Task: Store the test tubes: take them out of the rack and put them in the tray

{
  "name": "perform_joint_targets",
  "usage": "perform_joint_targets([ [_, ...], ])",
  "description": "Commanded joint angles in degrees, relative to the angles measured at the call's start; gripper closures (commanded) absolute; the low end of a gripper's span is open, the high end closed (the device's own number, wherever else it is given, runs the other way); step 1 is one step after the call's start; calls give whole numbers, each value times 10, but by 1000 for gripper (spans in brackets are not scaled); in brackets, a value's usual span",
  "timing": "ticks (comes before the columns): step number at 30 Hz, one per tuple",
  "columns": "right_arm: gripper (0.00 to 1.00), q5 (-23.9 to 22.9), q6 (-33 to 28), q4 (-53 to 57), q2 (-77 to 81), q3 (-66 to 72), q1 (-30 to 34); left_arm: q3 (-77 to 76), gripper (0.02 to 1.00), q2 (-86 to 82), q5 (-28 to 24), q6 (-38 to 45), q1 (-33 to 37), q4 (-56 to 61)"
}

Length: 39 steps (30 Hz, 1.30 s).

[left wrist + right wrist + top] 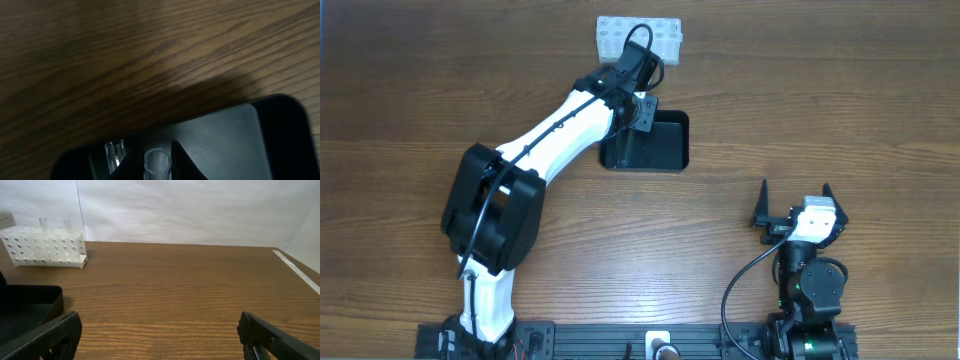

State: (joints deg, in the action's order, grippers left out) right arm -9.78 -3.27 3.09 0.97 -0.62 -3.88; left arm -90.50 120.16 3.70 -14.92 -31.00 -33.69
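On the tabletop [820,100] the black tray [670,145] lies near the white rack [665,40], where two more tubes [55,224] stand. The left pincer [158,172] is closed around a test tube [157,159], low over the tray beside a lying tube [114,151]. The right pincer [795,198] rests wide open. If the test tube is released too high, it may strike its neighbour and crack

A clear test tube [158,161] is held between the fingers of the left gripper [158,173], above the black tray [280,135]; a second tube [114,152] is seen inside the tray; the wooden table [150,50] is seen beyond the tray.
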Motion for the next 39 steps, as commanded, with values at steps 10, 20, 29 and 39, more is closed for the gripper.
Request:
perform_joint_targets([
  [10, 9, 3, -2, 2, 0, 3, 3, 7, 704, 13, 9, -19, 14, 3],
  [20, 7, 3, -2, 2, 0, 3, 3, 7, 669, -86, 61, -19, 10, 3],
  [29, 9, 3, -2, 2, 0, 3, 3, 7, 419, -276, 152, 94, 37, 51],
  [39, 9, 3, -2, 2, 0, 3, 3, 26, 132, -396, 48, 193, 156, 82],
])
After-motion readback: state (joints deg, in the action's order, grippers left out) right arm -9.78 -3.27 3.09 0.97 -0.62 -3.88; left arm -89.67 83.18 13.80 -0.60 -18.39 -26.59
